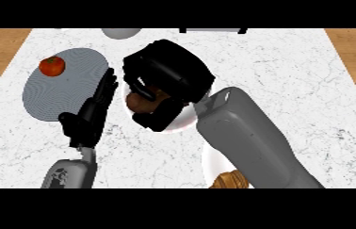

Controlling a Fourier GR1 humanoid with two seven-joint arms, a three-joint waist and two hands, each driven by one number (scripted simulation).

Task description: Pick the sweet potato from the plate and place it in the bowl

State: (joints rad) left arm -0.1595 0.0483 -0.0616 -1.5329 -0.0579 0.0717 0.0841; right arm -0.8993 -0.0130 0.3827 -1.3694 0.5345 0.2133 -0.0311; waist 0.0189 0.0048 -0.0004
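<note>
Right hand (163,89): black, at the middle of the bench (278,72), fingers curled round the brown sweet potato (142,103).
Sweet potato: held over a white bowl (182,124), whose rim shows just beneath the hand.
Left hand (94,112): near left, fingers straight and pointing far, holding nothing.
Grey plate (62,89): far left, with a red tomato (52,66) on its far edge.
Near edge: a brown item (230,181) on a white dish (215,164), mostly hidden by the right forearm.
</note>
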